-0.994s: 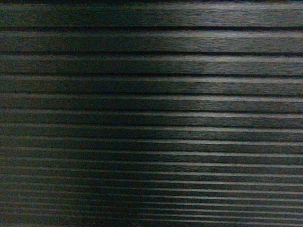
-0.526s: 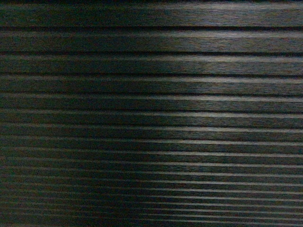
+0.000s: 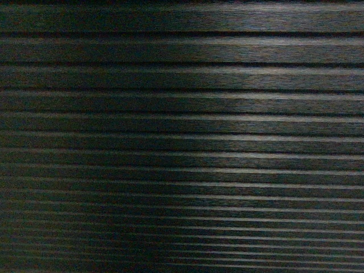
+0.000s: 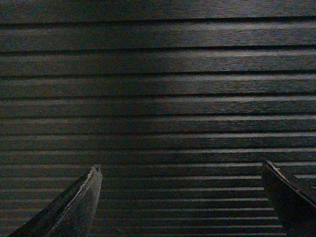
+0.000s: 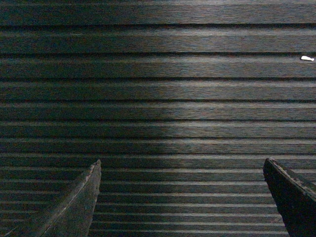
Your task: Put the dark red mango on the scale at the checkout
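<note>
The dark slatted front of the checkout [image 3: 182, 136] fills the head view, and neither arm shows there. The same slats of the checkout [image 4: 158, 89] fill the left wrist view, where my left gripper [image 4: 180, 168] is open with nothing between its fingers. In the right wrist view my right gripper [image 5: 181, 163] is also open and empty, facing the checkout [image 5: 158, 98] close up. The dark red mango and the scale are out of view.
A small white speck [image 5: 307, 58] sits on one slat at the upper right of the right wrist view. The slatted panel stands close in front of all three cameras.
</note>
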Controlling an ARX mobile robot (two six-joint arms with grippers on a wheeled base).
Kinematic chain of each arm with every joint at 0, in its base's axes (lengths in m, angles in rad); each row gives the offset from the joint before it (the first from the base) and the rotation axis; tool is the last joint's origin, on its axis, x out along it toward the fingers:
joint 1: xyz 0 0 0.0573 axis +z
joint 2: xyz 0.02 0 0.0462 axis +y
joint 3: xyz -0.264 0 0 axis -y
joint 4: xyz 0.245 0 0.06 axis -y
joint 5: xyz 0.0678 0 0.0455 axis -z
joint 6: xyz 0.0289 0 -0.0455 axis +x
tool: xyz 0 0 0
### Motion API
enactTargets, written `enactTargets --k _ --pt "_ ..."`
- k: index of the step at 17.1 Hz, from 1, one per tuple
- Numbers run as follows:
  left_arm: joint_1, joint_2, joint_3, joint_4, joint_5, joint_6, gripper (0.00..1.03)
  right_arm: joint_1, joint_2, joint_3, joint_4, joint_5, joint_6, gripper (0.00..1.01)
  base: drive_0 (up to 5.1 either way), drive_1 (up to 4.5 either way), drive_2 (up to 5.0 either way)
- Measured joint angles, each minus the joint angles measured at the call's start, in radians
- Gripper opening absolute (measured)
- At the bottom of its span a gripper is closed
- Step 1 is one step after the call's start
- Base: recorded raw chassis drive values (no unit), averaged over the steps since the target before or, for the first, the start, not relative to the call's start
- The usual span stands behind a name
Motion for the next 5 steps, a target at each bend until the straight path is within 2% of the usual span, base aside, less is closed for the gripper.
enactTargets --k 5 --pt "0.0 0.0 0.0 0.0 0.0 0.0 0.98 0.0 0.0 0.0 0.0 0.0 0.0 0.98 0.0 0.0 0.0"
